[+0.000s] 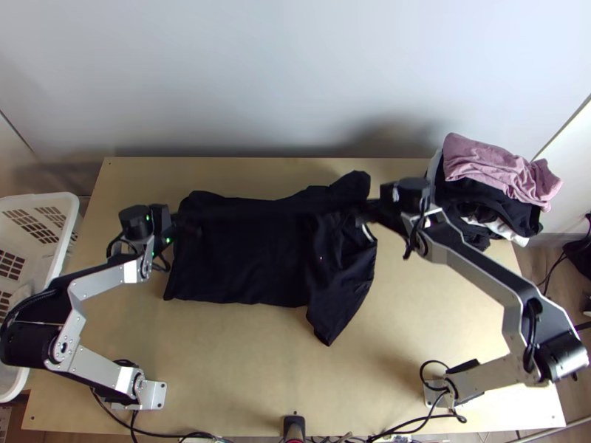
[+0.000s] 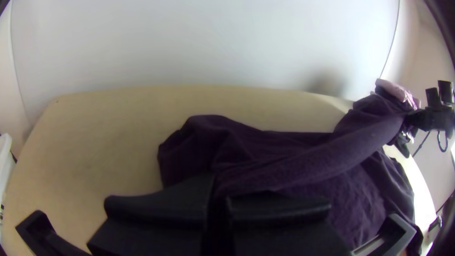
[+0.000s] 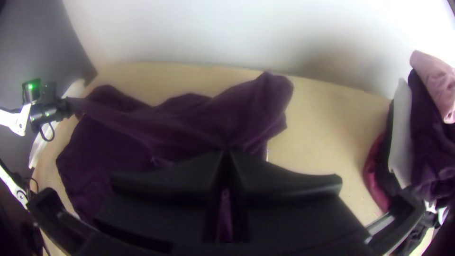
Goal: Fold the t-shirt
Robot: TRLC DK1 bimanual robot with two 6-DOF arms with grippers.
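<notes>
Black shirt (image 1: 244, 262) on the table (image 1: 221, 362), loosely spread, one sleeve (image 1: 336, 310) toward the near edge. Strip of it stretched between left gripper (image 1: 179, 223) and right gripper (image 1: 371, 210), each closed on cloth. Clothes pile (image 1: 499, 173) far right, basket (image 1: 71, 210) left

Two jointed robot arms in silver-grey and black, one left arm (image 1: 103, 280) and one right arm (image 1: 480, 277); two black grippers, one left gripper (image 1: 186, 224) and one right gripper (image 1: 368, 212); one black cloth t-shirt (image 1: 247, 255); one light wooden table (image 1: 414, 332); one white perforated plastic basket (image 1: 44, 198); one mixed heap of clothes (image 1: 510, 207), its number of pieces unclear
</notes>
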